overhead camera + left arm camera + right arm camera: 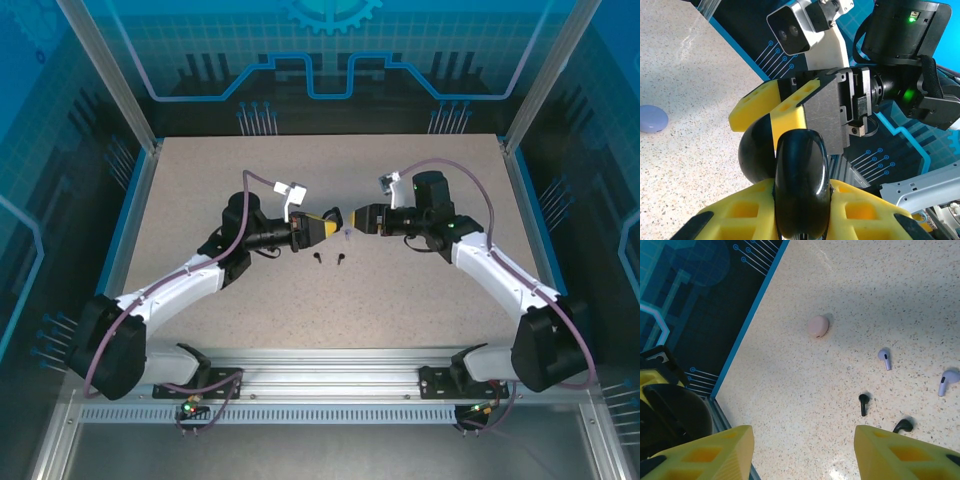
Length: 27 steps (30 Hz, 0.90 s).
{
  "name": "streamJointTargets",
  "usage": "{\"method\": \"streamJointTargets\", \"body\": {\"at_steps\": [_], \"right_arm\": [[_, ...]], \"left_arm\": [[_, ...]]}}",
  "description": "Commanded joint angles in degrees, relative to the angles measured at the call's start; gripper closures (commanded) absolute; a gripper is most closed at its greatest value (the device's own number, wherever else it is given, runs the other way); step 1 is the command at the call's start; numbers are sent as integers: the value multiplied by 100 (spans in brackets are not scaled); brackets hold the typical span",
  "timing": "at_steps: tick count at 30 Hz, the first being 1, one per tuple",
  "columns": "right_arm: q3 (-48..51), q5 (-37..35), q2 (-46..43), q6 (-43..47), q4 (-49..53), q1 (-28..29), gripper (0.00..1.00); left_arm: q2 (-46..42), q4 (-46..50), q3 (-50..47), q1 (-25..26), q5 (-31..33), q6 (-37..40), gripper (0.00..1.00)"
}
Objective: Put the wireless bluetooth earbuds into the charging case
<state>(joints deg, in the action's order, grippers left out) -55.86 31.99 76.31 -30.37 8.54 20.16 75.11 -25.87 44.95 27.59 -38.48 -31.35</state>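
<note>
My left gripper (pixel 802 197) is shut on a glossy black charging case (pixel 802 170), held off the table; a rounded black part (pixel 754 155) of it bulges to the left behind. My right gripper (pixel 805 452) is open with only bare table between its yellow fingers (pixel 707 455). Its fingers (pixel 767 107) hang just beyond the black case. Both grippers, left (pixel 325 231) and right (pixel 352 222), meet nose to nose mid-table. Two black earbuds (pixel 863 403) (pixel 903 426) and two lavender earbuds (pixel 884 359) (pixel 947 381) lie loose on the table. The black pair (pixel 318 258) (pixel 342 260) lies just in front of the grippers.
A pale pink round case (pixel 818 326) lies shut on the table near its blue edge (pixel 747 322). A lavender round case (pixel 652 119) lies on the speckled table. Blue walls stand round the table (pixel 200 190).
</note>
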Motion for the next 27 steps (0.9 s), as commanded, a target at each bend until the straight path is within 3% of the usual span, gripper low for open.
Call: {"method": "streamJointTargets", "body": {"at_steps": [1, 8, 27], "right_arm": [[111, 424, -410, 115, -18, -88, 45], [117, 1170, -371, 220, -281, -74, 52], [-310, 1110, 256, 189, -401, 189, 61]], "left_arm": [[-118, -138, 159, 18, -179, 16, 100], [-141, -181, 179, 26, -278, -32, 100], [-111, -133, 270, 118, -280, -35, 100]]}}
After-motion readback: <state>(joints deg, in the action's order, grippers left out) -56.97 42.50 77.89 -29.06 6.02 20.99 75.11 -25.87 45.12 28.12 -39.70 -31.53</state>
